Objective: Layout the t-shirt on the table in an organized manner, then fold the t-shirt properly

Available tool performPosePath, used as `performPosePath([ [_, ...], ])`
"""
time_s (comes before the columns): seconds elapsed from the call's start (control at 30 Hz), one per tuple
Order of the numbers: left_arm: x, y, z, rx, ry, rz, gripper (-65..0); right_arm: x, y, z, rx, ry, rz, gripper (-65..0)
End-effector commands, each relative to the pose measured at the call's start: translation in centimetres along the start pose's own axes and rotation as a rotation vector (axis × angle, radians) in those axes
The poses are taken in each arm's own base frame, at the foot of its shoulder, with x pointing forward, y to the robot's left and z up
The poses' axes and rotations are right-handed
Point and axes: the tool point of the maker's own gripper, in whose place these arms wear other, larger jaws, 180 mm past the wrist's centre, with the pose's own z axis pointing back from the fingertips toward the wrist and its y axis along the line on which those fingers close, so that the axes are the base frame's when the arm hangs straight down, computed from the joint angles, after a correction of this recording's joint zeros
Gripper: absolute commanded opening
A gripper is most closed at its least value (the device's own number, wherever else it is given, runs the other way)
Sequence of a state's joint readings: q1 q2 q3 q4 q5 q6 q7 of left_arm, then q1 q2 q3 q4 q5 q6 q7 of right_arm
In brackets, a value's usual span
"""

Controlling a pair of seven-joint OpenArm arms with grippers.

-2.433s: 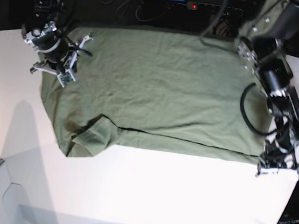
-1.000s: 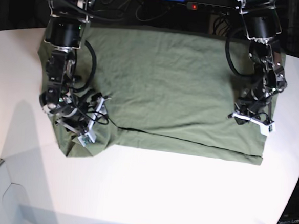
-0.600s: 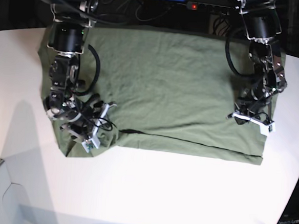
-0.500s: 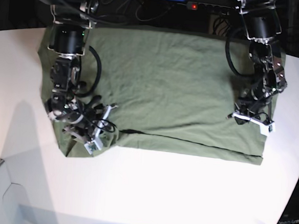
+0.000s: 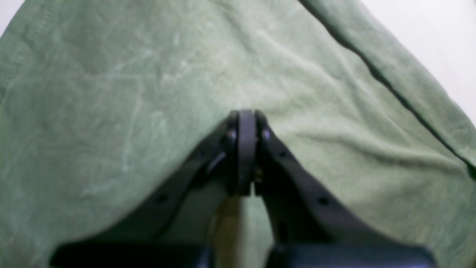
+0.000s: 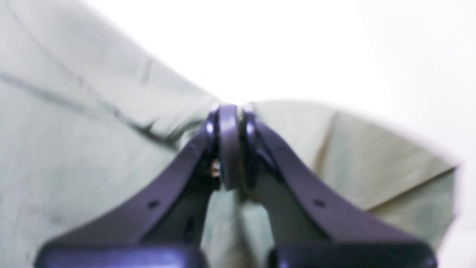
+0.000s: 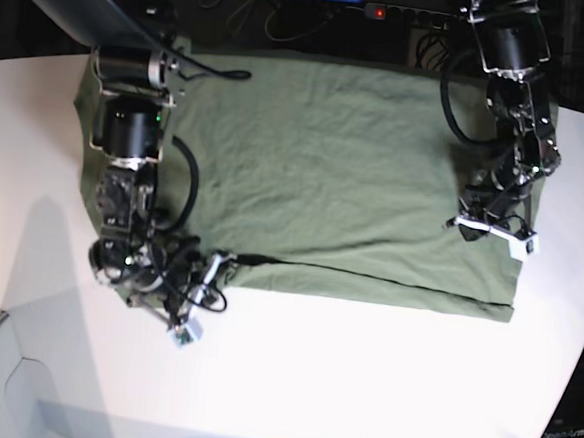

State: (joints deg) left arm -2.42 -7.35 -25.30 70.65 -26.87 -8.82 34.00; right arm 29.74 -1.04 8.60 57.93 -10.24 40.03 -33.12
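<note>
The wrinkly olive-green cotton t-shirt (image 7: pixel 325 171) is spread on the smooth white tabletop (image 7: pixel 361 384) with one lengthwise fold apparently made, both closed pincers, left (image 5: pixel 241 115) and right (image 6: pixel 228 109), pressed on it, further folds judged outstanding.

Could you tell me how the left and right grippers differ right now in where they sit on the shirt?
The left gripper presses on flat cloth well inside the olive-green cotton t-shirt; the right gripper sits at the shirt's folded sleeve corner by the smooth white table. Left shows only fabric ahead, right shows bare tabletop. Both look closed.
</note>
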Motion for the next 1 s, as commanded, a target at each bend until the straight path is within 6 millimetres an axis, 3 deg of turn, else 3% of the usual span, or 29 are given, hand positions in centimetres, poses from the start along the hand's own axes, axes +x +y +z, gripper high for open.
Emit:
performPosePath([
  [0.0, 0.3, 0.5, 0.2, 0.019, 0.014, -0.016, -64.9, 4.7, -1.2, 0.9, -0.023, -0.115, 0.023, -63.9],
  [0.17, 0.2, 0.5, 0.2, 0.019, 0.019, -0.016, -64.9, 11.5, -3.2, 2.5, -0.064, -0.22, 0.073, -63.8],
  [0.33, 0.1, 0.4, 0.2, 0.018, 0.022, -0.018, -64.9, 15.3, -4.7, 3.1, -0.07, -0.25, 0.083, -63.5],
  [0.43, 0.1, 0.4, 0.2, 0.018, 0.022, -0.018, -64.9, 15.0, -5.5, 3.2, -0.081, -0.233, 0.085, -63.5],
  [0.5, 0.1, 0.3, 0.1, 0.016, 0.019, -0.017, -64.9, 12.4, -4.8, 2.3, -0.065, -0.181, 0.076, -63.5],
  [0.6, 0.1, 0.2, 0.1, 0.012, 0.017, -0.015, -64.9, 8.6, -2.3, 1.3, -0.044, -0.094, 0.137, -60.8],
  [0.7, 0.2, 0.1, 0.1, 0.011, 0.016, -0.015, -64.9, 5.7, 1.1, 1.0, -0.01, -0.061, 0.223, -49.4],
  [0.83, 0.4, 0.1, 0.1, 0.01, 0.014, -0.019, -64.9, 4.8, 3.9, 2.8, -0.014, -0.108, 0.292, -32.2],
  [0.97, 0.5, 0.1, 0.0, 0.01, 0.011, -0.019, -64.9, 4.7, 3.6, 3.9, -0.036, -0.122, 0.316, -31.9],
])
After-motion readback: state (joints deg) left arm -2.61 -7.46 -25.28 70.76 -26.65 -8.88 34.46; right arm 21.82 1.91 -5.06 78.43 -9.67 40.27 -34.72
